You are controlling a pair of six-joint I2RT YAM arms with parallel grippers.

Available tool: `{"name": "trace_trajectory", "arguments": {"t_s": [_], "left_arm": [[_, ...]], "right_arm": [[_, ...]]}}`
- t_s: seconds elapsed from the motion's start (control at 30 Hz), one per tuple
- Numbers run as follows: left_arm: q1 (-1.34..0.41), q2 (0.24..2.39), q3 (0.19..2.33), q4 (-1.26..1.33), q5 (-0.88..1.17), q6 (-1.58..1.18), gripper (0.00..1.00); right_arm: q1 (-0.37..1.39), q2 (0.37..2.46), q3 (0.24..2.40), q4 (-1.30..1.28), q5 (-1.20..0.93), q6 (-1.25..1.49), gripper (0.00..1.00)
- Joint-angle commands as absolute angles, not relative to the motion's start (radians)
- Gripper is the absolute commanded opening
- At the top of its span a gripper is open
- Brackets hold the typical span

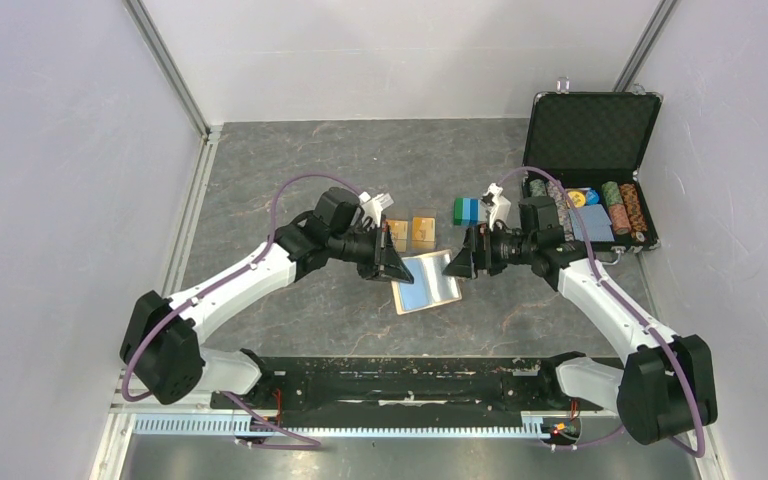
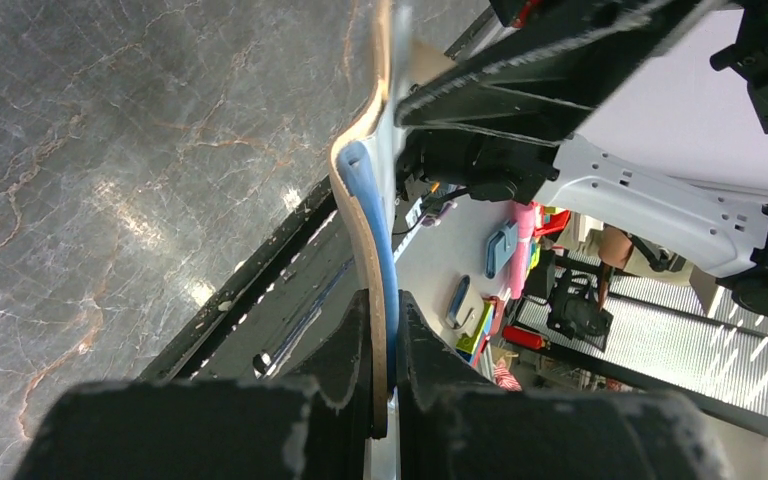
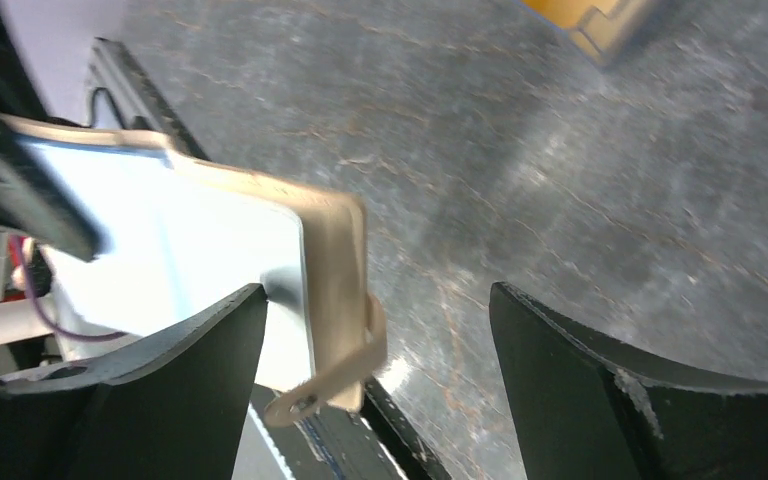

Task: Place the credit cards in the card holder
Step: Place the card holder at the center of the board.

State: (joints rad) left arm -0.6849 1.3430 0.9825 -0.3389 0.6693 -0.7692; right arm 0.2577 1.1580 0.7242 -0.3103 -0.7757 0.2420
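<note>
The card holder (image 1: 426, 283) sits at the centre of the top view, spread open with its light-blue lining facing up and no card showing in it. My left gripper (image 2: 385, 310) is closed tight on its left edge, the tan cover and blue lining pinched between the fingers. My right gripper (image 3: 378, 290) stands wide open at the opposite edge, with the holder's corner and snap tab between the jaws but not touching either. Two orange-gold credit cards (image 1: 423, 231) lie side by side on the worktop (image 1: 290, 170) just above the holder, untouched. I cannot make out the dark card. So I judge the task barely begun: the holder is opened and steadied, and every card has yet to be picked up and slid in. The block stack (image 1: 466, 210) and chip case (image 1: 590, 140) sit toward the upper right.
</note>
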Motion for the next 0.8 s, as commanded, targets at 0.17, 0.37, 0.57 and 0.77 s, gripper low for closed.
{"name": "trace_trajectory", "arguments": {"t_s": [0.17,0.37,0.57,0.77], "left_arm": [[-0.686,1.315,0.96,-0.257,0.71,-0.811,0.02],[-0.686,1.393,0.951,-0.293,0.696,-0.768,0.02],[-0.69,1.518,0.951,-0.324,0.653,-0.705,0.02],[-0.72,1.656,0.981,-0.305,0.645,-0.65,0.02]], "right_arm": [[0.258,1.132,0.81,-0.518,-0.476,0.082,0.85],[0.258,1.081,0.844,-0.506,-0.508,0.078,0.86],[0.259,1.032,0.863,-0.508,-0.503,0.057,0.85],[0.283,1.023,0.781,-0.38,-0.636,0.134,0.71]]}}
